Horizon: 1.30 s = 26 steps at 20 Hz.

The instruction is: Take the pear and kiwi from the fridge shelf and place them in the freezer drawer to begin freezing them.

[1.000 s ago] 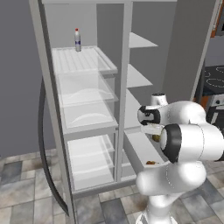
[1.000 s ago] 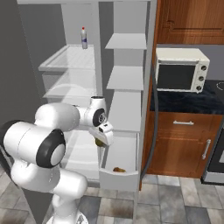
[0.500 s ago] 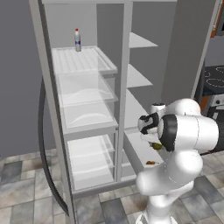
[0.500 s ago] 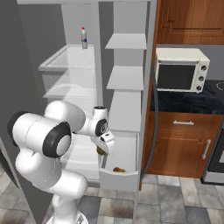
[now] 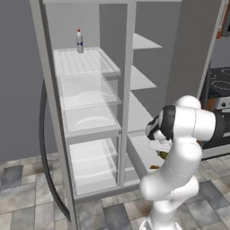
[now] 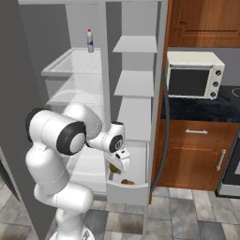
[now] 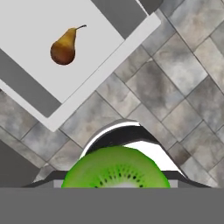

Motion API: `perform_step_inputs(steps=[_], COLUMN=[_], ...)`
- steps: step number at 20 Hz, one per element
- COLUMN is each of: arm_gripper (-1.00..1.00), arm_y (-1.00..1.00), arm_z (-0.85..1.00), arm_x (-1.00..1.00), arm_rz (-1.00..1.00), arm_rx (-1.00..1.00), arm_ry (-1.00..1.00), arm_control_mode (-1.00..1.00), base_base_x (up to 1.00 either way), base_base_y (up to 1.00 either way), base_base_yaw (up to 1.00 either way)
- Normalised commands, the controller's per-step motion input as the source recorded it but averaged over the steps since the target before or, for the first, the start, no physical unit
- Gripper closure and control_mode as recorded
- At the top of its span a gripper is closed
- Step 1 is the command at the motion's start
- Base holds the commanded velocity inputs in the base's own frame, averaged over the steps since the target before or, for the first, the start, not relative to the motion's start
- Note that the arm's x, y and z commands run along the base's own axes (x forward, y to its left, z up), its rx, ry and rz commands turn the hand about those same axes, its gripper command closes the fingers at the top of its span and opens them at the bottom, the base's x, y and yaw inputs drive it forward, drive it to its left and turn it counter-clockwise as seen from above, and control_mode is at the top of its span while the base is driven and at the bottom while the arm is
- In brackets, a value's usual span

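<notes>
The kiwi (image 7: 116, 171), its bright green cut face towards the hand camera, sits in my gripper (image 7: 116, 185), which is shut on it. Below lies the pear (image 7: 64, 46), brownish-yellow with a stem, on the white floor of the open freezer drawer (image 7: 39, 83). From the right base view, my gripper (image 6: 116, 163) hangs with the kiwi (image 6: 114, 168) just over the drawer (image 6: 126, 193), and the pear (image 6: 127, 182) lies near its front wall. The fridge shelf (image 5: 85, 63) is high up on the left.
A small bottle (image 5: 79, 41) stands at the back of the fridge shelf. Clear-fronted bins (image 5: 90, 96) sit below it, and narrow grey shelves (image 6: 136, 84) rise above the drawer. A microwave (image 6: 194, 75) and wooden cabinets (image 6: 197, 154) stand to the right. The floor is grey tile.
My arm has folded and the gripper has come down with the kiwi, from beside the lower grey shelf to just above the open drawer. The pear has not moved.
</notes>
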Motion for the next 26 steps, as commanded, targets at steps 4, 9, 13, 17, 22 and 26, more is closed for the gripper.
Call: perform_step_inputs(steps=[4,9,13,17,22,26], arm_gripper=[1.0,1.0,1.0,1.0,1.0,1.0], arm_y=[-0.02,0.0,-0.01,-0.03,-0.01,0.0], arm_z=[-0.31,-0.34,-0.25,-0.15,-0.35,-0.41], arm_x=[0.19,0.22,0.18,0.19,0.27,0.28], arm_rz=[0.0,0.0,0.0,0.0,0.0,0.0], arm_rx=[0.02,0.0,0.0,0.0,0.0,0.0], arm_ry=[0.05,0.05,0.01,0.0,-0.01,0.0], arm_control_mode=[-1.0,-1.0,-1.0,-1.0,-1.0,-1.0], base_base_x=[0.0,0.0,0.0,0.0,0.0,0.0], base_base_y=[0.0,0.0,0.0,0.0,0.0,0.0], base_base_yaw=[0.0,0.0,0.0,0.0,0.0,0.0])
